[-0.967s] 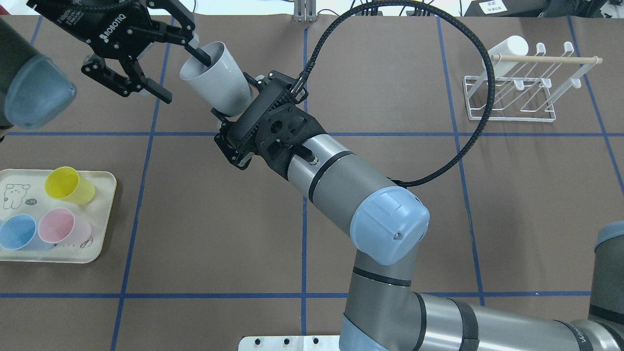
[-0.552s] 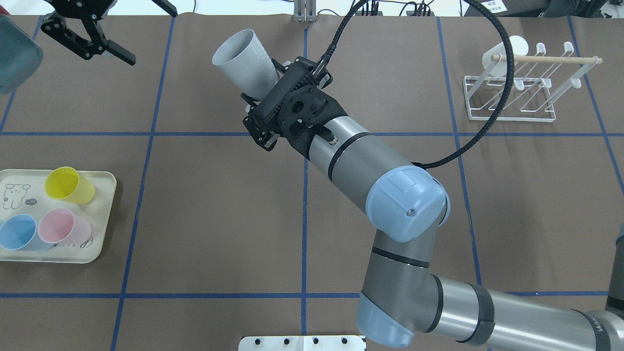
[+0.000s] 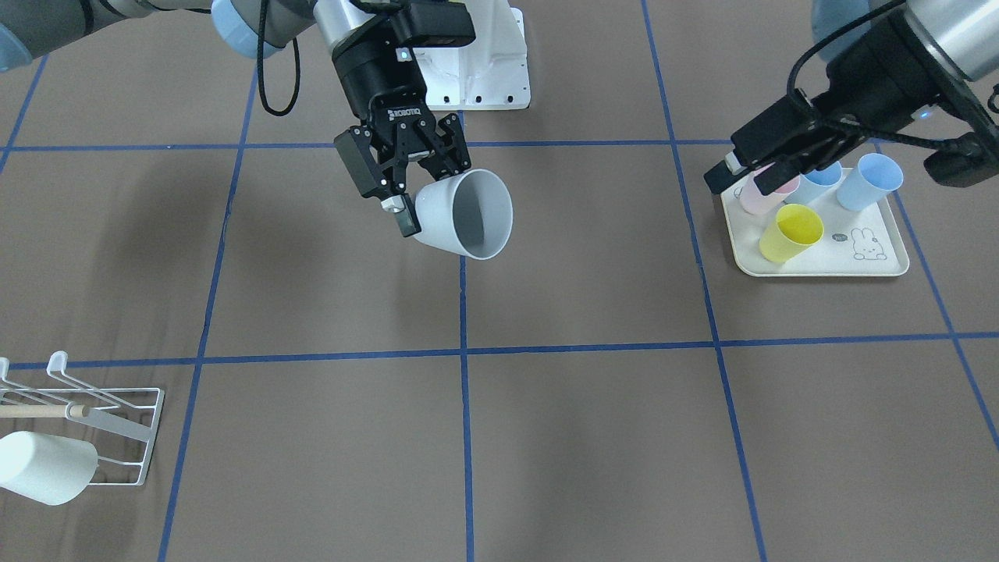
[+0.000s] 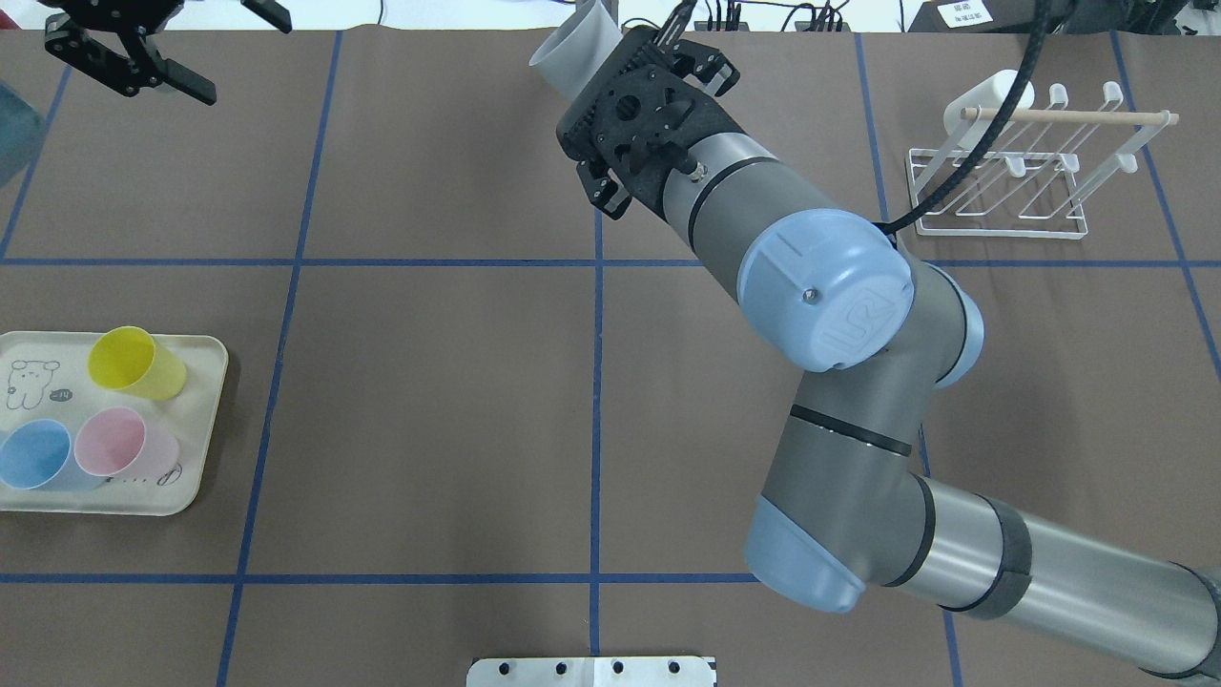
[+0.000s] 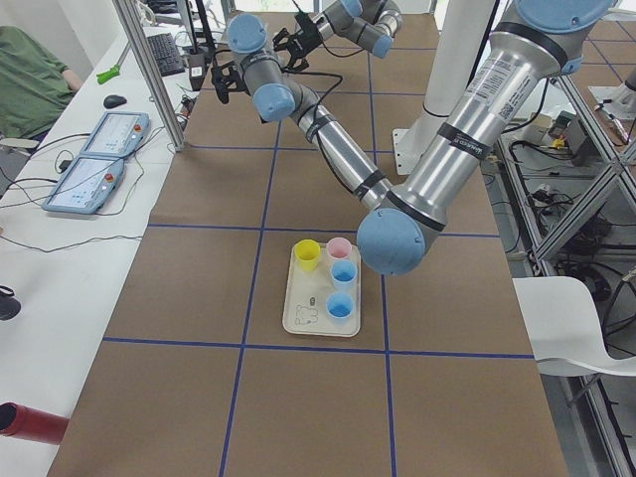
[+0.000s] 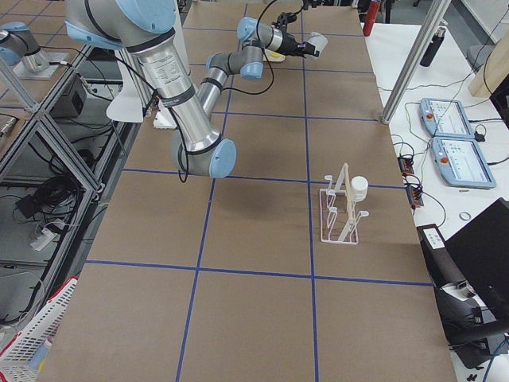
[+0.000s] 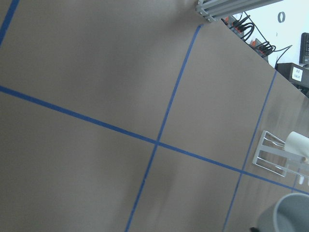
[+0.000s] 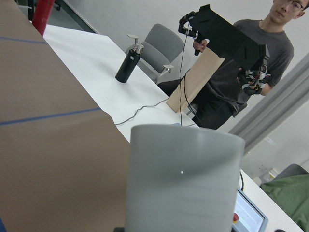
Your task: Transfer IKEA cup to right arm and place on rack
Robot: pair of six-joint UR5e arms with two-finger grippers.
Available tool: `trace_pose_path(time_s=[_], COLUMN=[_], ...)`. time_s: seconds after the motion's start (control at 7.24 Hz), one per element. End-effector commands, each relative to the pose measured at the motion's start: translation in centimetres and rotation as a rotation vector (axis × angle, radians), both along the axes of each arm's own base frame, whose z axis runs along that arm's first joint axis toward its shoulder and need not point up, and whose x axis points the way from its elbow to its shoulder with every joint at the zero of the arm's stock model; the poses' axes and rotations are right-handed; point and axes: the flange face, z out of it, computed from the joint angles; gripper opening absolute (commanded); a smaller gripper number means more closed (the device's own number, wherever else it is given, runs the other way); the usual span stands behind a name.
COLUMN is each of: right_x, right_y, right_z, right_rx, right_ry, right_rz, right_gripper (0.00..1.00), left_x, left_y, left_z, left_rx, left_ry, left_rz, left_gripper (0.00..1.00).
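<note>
The IKEA cup [image 3: 471,212], pale grey, hangs tilted above the middle of the table with its mouth turned away from the robot. My right gripper [image 3: 421,195] is shut on its base. In the overhead view the cup [image 4: 575,43] sits at the far edge, half hidden behind the right wrist. It fills the lower middle of the right wrist view [image 8: 186,179]. The white wire rack [image 4: 997,181] with its wooden rod stands far right, well apart from the cup. My left gripper [image 4: 243,59] is open and empty at the far left.
A white cup [image 4: 992,95] hangs on the rack's left end. A cream tray [image 4: 196,448] at the near left carries a yellow cup [image 4: 134,363], a pink one and blue ones. A person stands beyond the table's far edge.
The left gripper has drawn back from the cup's rim to the far left corner. The right arm has swung the cup rightward and toward the far edge.
</note>
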Motion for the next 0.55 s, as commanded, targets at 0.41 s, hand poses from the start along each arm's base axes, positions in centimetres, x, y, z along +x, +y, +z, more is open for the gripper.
trace_pose_path(time_s=[0.41], right_x=[12.7], right_y=[-8.5], right_z=[7.1], right_rx=[-0.024], right_ry=[0.505], right_rz=[-0.065], right_gripper=[0.64], left_x=[-7.5], left_y=[0.8], left_z=[16.3], left_rx=[0.320], left_ry=[-0.256], left_rz=[0.076], left_gripper=[1.00])
